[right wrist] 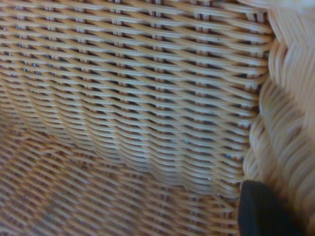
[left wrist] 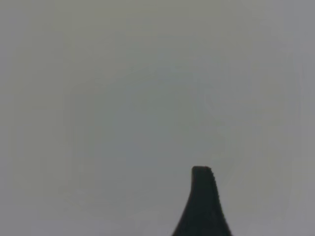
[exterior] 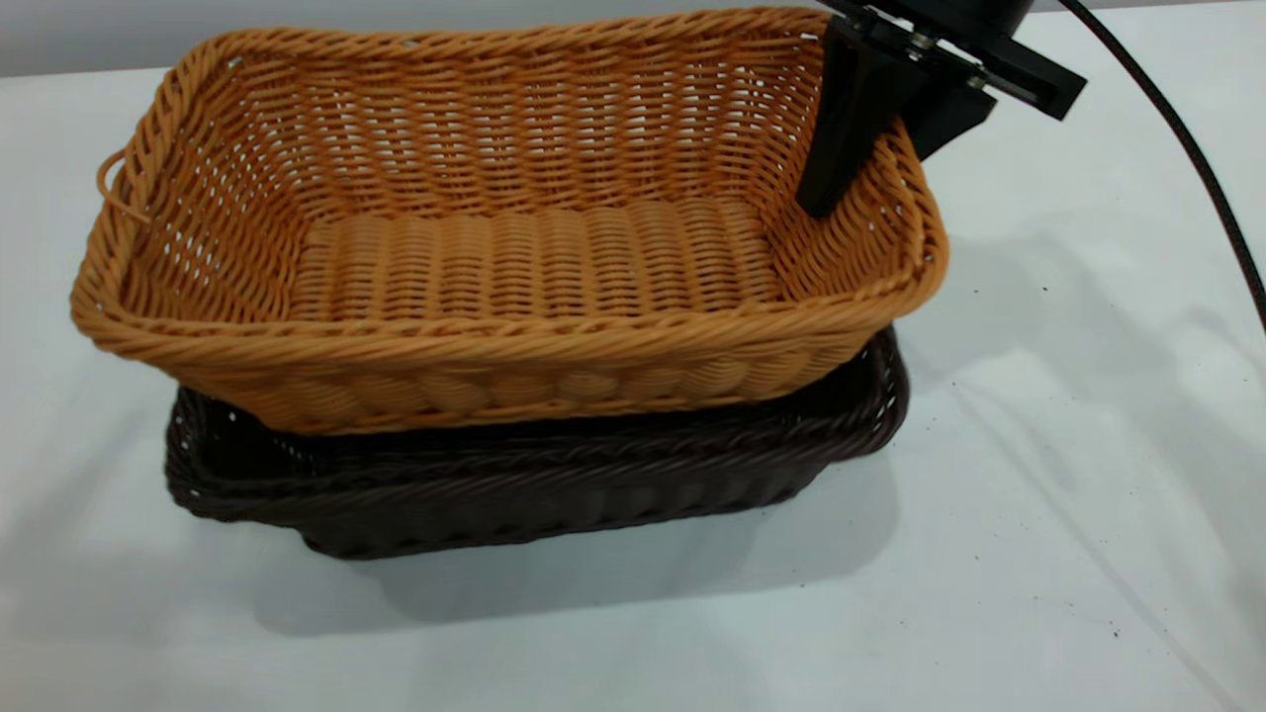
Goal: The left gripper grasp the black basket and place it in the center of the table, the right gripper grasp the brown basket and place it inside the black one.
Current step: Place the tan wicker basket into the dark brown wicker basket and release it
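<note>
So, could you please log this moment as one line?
right gripper: astride right-end wall of orange-tan woven wicker basket | basket: partly nested, tilted, in dark brown-black wicker basket | left gripper: over bare table

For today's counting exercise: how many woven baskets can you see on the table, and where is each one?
2. The brown basket sits tilted in the black basket, which rests on the table. The right gripper straddles the brown basket's right rim.
</note>
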